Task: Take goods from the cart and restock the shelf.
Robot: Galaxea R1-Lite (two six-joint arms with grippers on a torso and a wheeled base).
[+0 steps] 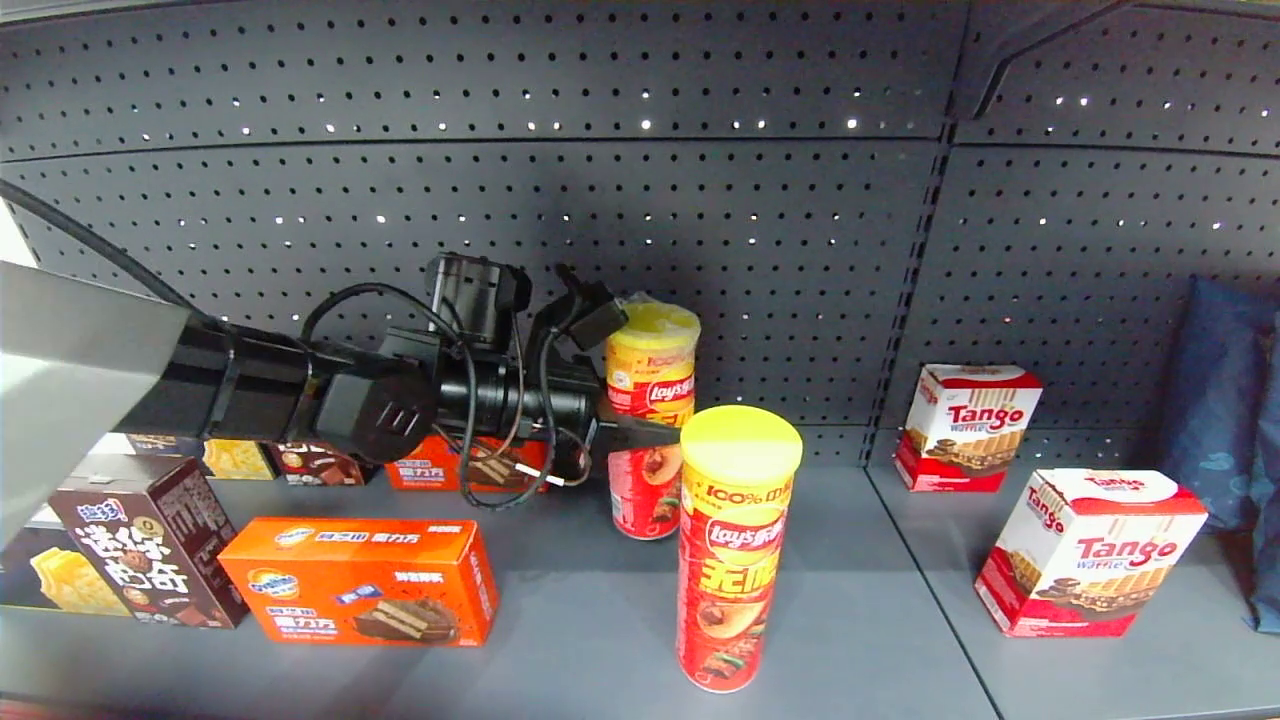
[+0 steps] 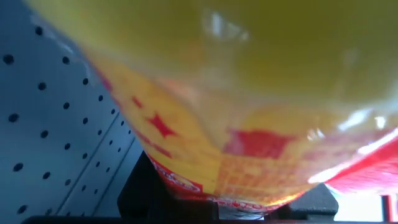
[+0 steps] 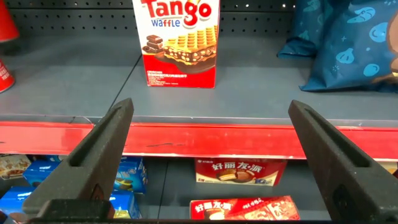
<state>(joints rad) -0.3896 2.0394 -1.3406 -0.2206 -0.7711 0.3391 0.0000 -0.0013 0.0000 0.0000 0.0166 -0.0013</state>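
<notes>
A tall red and yellow chip can (image 1: 652, 375) with a yellow lid stands upright at the back of the grey shelf (image 1: 860, 620), close to the pegboard wall. My left gripper (image 1: 640, 432) reaches in from the left and is shut on this can around its middle. In the left wrist view the chip can (image 2: 249, 112) sits very close, with dark fingers (image 2: 146, 193) beneath it. A second chip can (image 1: 735, 550) stands free nearer the shelf's front. My right gripper (image 3: 211, 155) is open and holds nothing, in front of the shelf's red edge strip (image 3: 205, 137).
Two waffle boxes (image 1: 965, 425) (image 1: 1090, 550) stand to the right, with a blue bag (image 1: 1225, 400) beyond them. An orange box (image 1: 365, 580) and a brown box (image 1: 150, 540) lie front left, with smaller boxes behind. Bare shelf lies between the cans and waffle boxes.
</notes>
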